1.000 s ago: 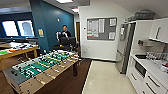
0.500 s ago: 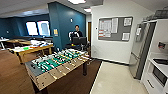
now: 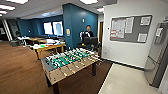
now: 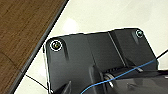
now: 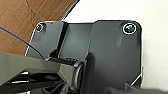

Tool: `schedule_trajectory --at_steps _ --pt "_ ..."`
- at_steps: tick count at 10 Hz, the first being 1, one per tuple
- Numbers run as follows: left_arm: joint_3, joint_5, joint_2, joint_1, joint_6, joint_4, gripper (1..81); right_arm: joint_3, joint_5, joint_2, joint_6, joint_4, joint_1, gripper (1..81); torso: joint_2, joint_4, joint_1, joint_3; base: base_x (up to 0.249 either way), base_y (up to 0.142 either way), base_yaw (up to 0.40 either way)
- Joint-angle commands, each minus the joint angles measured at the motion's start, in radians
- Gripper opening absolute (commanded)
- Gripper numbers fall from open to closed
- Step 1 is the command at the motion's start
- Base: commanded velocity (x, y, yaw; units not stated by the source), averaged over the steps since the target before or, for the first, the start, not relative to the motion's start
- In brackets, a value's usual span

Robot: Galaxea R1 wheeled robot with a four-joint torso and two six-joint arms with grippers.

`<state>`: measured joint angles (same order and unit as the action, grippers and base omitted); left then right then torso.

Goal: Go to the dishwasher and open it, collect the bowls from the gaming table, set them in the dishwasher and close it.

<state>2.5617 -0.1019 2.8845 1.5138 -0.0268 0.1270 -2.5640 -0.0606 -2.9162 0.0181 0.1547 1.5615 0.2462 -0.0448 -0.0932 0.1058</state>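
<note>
The gaming table (image 3: 51, 47), long with a pale top and yellow edge, stands in the head view at the left middle, beyond the table-football table. Something lime green (image 3: 44, 45) lies on its top among other small items, too small to tell as one of the bowls. The dishwasher is out of view. In both wrist views my arms hang low over the floor, where wood boards (image 4: 22, 30) meet pale tile (image 4: 105, 15) along a dark strip.
A table-football table (image 3: 70, 61) stands close ahead in the middle. Behind it a person (image 3: 88, 32) stands at a control rig by the blue wall. A notice board (image 3: 130, 28) hangs on the white wall, and a tall steel fridge (image 3: 160, 50) is at the right edge.
The camera has turned left: the table-football table has slid from the picture's left to its middle, and the fridge has gone to the right edge.
</note>
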Motion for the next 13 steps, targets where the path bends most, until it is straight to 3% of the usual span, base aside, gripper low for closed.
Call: schedule_trajectory --at_steps 1,13 --pt "-0.001 0.044 -0.008 -0.053 0.004 0.011 81.1 0.002 0.042 0.004 0.005 -0.001 -0.054 81.1 0.000 0.000 0.000 0.000 0.000 0.000 0.339" --pt "0.003 0.048 0.000 -0.053 0.004 0.014 81.1 -0.001 0.042 -0.007 0.005 0.002 -0.057 81.1 0.000 0.000 0.000 0.000 0.000 0.000 0.339"
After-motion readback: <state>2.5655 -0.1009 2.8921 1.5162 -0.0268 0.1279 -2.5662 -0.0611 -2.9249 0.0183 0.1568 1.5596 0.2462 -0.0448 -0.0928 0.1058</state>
